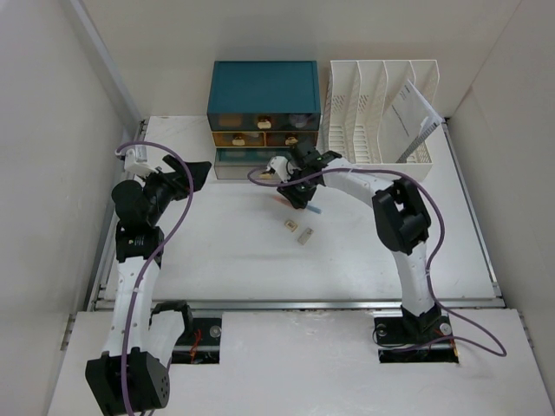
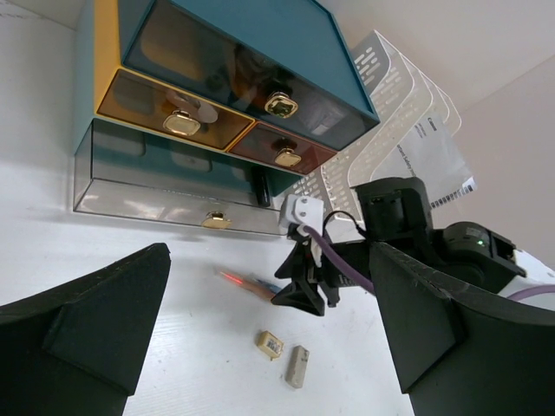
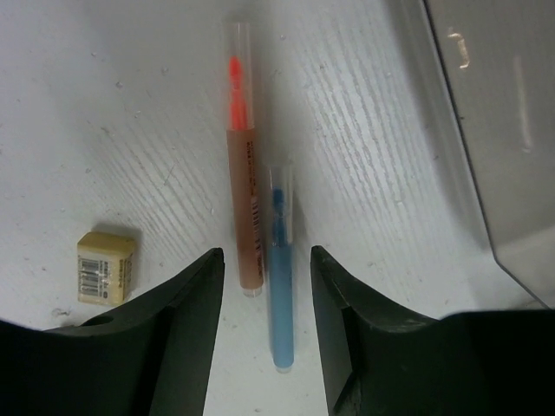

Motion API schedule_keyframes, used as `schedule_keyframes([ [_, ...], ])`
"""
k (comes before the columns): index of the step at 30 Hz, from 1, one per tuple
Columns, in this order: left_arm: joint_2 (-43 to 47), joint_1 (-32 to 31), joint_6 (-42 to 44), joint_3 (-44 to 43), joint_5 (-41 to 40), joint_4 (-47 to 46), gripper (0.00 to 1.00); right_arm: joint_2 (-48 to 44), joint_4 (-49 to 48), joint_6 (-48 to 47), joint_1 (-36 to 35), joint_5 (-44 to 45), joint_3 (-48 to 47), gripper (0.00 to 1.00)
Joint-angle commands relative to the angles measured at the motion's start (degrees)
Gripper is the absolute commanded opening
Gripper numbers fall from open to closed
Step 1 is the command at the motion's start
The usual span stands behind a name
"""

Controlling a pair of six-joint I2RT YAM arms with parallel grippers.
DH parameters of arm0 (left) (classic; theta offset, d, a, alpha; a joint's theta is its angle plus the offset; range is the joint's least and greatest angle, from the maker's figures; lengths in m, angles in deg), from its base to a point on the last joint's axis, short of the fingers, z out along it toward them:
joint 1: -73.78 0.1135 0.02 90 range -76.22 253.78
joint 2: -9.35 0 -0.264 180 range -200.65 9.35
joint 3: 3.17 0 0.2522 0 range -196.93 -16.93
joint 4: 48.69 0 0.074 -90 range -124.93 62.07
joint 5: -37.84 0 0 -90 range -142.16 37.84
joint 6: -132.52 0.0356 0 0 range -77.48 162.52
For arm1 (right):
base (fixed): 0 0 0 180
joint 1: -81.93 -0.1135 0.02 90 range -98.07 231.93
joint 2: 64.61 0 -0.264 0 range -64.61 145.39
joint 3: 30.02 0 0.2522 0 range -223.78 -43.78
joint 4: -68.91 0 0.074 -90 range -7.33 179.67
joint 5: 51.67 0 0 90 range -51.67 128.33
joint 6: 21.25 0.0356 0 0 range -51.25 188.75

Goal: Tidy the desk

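The white desk (image 1: 234, 260) carries an orange highlighter (image 3: 243, 204) and a blue pen (image 3: 281, 277), lying side by side. My right gripper (image 3: 267, 260) is open and low over them, one finger on each side of the pair, touching neither. It sits in front of the teal drawer box (image 1: 263, 95) in the top view (image 1: 299, 192). A yellow eraser (image 3: 104, 267) and a grey eraser (image 1: 304, 235) lie close by. My left gripper (image 1: 195, 173) is open and empty, raised at the left, facing the drawers.
The box's clear bottom drawer (image 2: 156, 186) stands pulled out just behind the pens. A white slotted file rack (image 1: 381, 108) holding a paper sheet (image 1: 408, 117) stands at the back right. Walls close in on the left and right.
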Motion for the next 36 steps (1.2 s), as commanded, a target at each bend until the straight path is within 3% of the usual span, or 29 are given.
schedule_keyframes([
  [1,0.79,0.29,-0.16,0.33,1.36,-3.43,1.00,1.28,-2.20,0.67,-0.02,-0.40,-2.37,0.50],
  [21,0.79,0.29,0.37,0.33,1.36,-3.43,1.00,4.00,-1.15,0.15,-0.02,-1.10,-3.43,0.48],
  [31,0.79,0.29,0.37,0.33,1.36,-3.43,1.00,2.87,0.61,0.15,-0.02,-2.95,-1.77,0.32],
  [36,0.79,0.29,0.37,0.33,1.36,-3.43,1.00,1.54,0.61,-0.38,-0.02,-3.48,-1.15,0.30],
])
